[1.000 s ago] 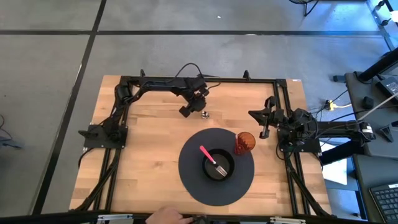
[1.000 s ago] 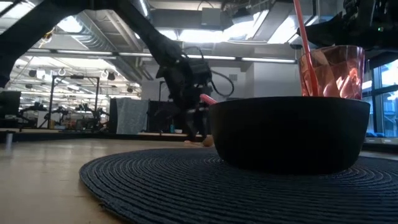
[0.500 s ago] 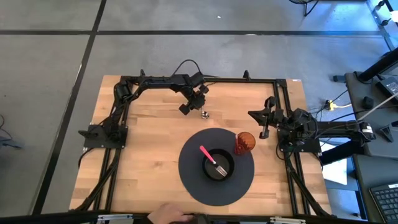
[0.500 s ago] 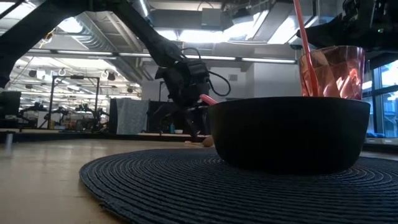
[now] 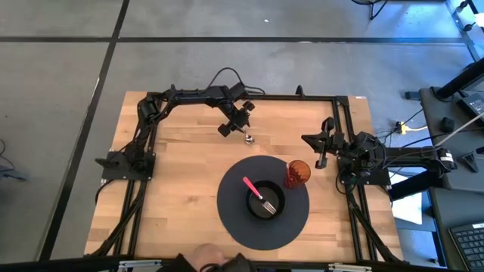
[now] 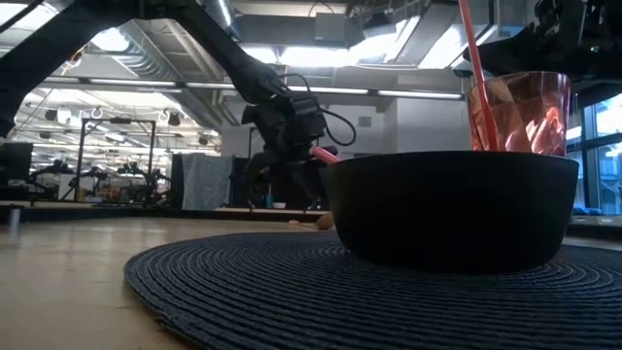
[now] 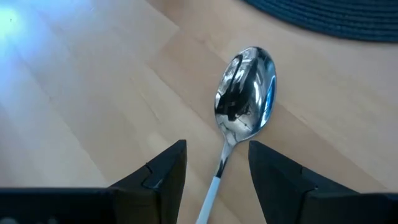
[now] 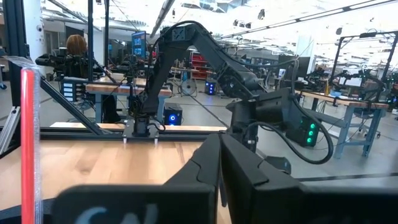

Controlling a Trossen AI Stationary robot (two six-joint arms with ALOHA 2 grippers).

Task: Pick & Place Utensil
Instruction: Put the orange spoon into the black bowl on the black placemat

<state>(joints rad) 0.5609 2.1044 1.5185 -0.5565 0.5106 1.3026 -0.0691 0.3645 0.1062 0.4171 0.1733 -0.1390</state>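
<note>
A spoon (image 7: pixel 244 92) with a shiny bowl and a handle that is white next to the bowl lies flat on the wooden table, just beyond the mat's far edge (image 5: pixel 247 138). My left gripper (image 7: pixel 214 180) hovers above its handle end, open, one finger on each side of the handle and clear of it; in the high view it (image 5: pixel 233 127) is just far-left of the spoon. A pink-handled fork (image 5: pixel 257 195) leans in a black bowl (image 5: pixel 266 204) on a round dark mat (image 5: pixel 234 219). My right gripper (image 8: pixel 219 163) waits shut at the table's right side (image 5: pixel 321 151).
An orange translucent cup (image 5: pixel 297 173) stands on the mat's right rim, close to the bowl. A black frame (image 5: pixel 249 97) runs along the table's far, left and right edges. A person's hand (image 5: pixel 208 261) shows at the near edge. Bare wood lies left of the mat.
My left gripper has risen off the table and drawn back a little toward the far edge, staying open. The spoon has kept its place on the wood. The person's hand at the near edge has shifted slightly.
</note>
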